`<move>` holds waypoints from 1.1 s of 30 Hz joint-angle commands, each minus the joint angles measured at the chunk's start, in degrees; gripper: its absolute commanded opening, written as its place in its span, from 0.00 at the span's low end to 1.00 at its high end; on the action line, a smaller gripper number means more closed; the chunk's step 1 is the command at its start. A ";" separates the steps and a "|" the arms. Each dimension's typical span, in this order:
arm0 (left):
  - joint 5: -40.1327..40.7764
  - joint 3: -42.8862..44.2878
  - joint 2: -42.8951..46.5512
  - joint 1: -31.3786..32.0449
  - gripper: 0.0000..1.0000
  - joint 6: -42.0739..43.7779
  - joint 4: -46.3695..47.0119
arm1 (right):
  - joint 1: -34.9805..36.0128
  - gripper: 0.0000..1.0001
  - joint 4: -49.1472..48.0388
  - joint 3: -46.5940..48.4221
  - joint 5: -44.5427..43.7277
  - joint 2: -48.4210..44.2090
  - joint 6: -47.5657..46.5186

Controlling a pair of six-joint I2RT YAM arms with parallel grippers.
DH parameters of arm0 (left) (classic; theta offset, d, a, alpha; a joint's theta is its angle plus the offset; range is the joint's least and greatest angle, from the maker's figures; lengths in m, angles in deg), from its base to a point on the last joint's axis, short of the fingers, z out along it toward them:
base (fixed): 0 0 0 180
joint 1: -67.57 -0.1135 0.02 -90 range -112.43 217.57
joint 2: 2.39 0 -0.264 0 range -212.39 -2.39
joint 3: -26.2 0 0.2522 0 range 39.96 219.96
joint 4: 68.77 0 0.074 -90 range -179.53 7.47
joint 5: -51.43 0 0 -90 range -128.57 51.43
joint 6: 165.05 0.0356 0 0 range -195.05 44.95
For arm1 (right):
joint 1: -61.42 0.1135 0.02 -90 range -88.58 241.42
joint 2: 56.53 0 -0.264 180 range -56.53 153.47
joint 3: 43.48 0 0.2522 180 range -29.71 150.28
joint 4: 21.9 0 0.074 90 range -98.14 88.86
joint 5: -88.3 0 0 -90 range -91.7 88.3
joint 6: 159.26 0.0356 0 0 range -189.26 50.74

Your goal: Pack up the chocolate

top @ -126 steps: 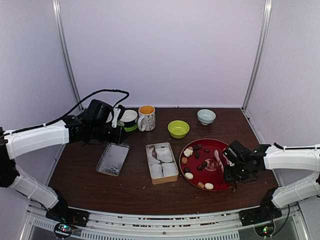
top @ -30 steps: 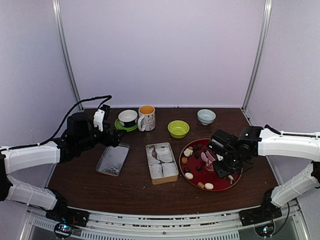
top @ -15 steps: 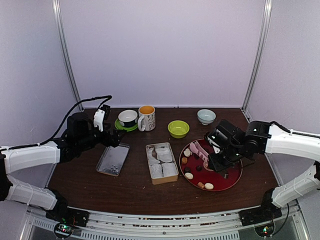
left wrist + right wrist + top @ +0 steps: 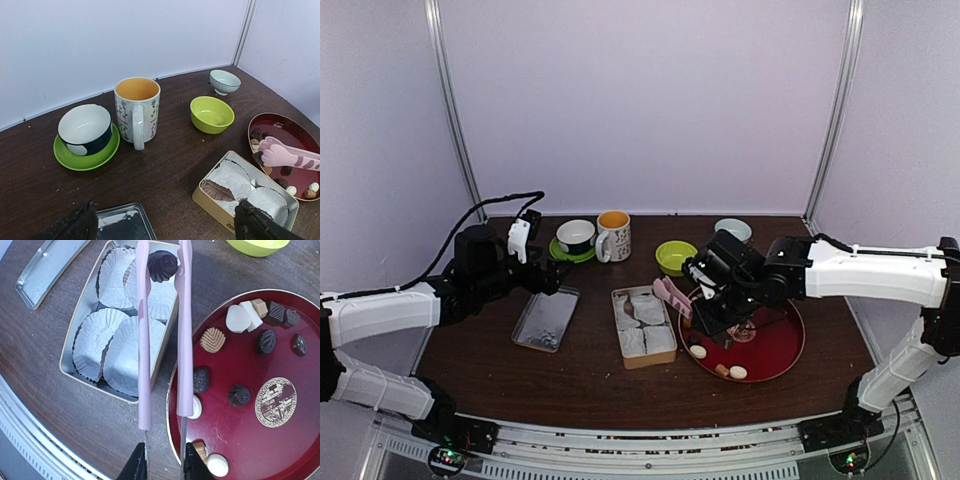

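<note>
Over the tin (image 4: 68,356), the right hand (image 4: 165,467) grips pink tongs (image 4: 144,340) pinching 1 dark chocolate (image 4: 162,265); left hand (image 4: 165,225) gapes.

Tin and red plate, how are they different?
The tin is a tan rectangle; the plate is round and red. The tin is lined with white paper cups, and most look empty; the plate has no cups. The plate carries many loose chocolates; the tin shows far fewer. Both lie flat on the table, side by side.
</note>
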 commanded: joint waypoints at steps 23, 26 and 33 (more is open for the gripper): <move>-1.16 0.54 -0.74 -0.33 0.97 0.69 1.98 | 1.82 0.23 -1.50 7.64 -7.85 11.62 -1.31; -1.15 0.60 -0.94 -0.33 0.97 0.69 1.95 | 1.88 0.29 -1.49 7.85 -8.44 11.68 -1.28; -1.26 0.78 -1.27 -0.33 0.97 0.69 1.86 | 2.12 0.36 -1.40 7.95 -8.15 11.11 -1.65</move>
